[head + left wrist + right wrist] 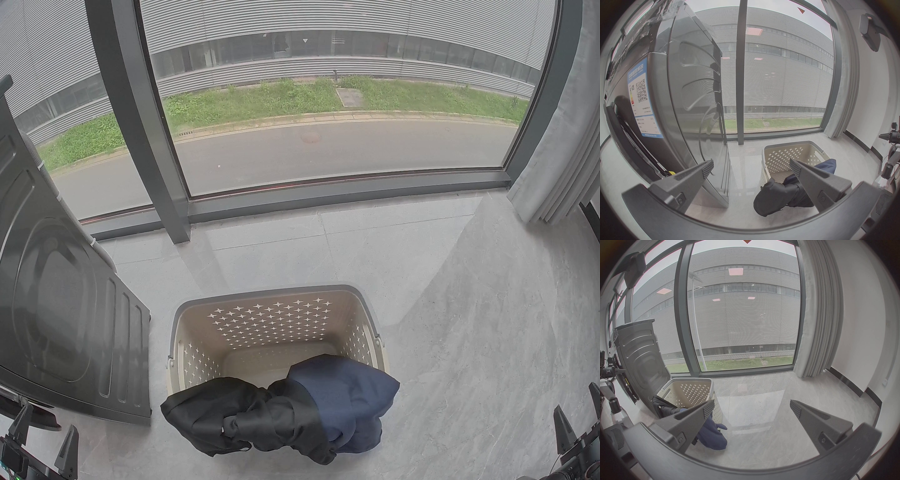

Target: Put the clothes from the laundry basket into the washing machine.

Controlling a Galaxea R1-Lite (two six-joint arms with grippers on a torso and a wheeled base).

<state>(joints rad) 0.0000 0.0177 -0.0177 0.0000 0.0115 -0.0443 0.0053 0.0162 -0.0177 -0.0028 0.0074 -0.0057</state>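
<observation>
head view: the clothes – a black piece and a navy piece – are hanging over the near rim of the laundry basket, half in, half out, above the floor. left jaws and right jaws are both sitting spread wide, gripping nothing, low at the near corners, well apart from the pile. the side of the washing machine is standing just beside the basket. risk, imo: the 2 pieces are looking tangled, so pulling one is prob dragging the other onto the floor or tipping the basket – the machine's side is also crowding the carry path. left wrist view is adding the machine's front w/ its sticker; right wrist view is adding the navy piece trailing down the basket's outer wall.
</observation>
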